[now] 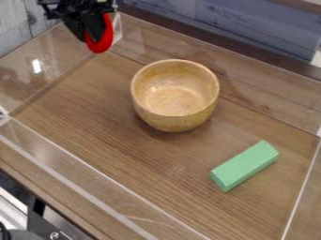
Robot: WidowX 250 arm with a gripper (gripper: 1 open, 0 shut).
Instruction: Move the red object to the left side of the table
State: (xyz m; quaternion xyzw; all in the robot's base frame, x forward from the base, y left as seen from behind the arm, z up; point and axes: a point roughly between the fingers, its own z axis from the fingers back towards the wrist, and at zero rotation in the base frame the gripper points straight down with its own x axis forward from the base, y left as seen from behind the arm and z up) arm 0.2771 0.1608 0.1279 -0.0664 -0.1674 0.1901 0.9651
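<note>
The red object is a small glossy red toy, hanging above the table's far left part. My gripper is shut on it from above, its black fingers covering the toy's top. The toy sits clear of the dark wood-grain table and well left of the wooden bowl. Only the lower part of the gripper shows at the top edge of the view.
A wooden bowl stands at the middle of the table. A green rectangular block lies near the front right. Low clear acrylic walls border the tabletop, with a wall close to the left of the gripper.
</note>
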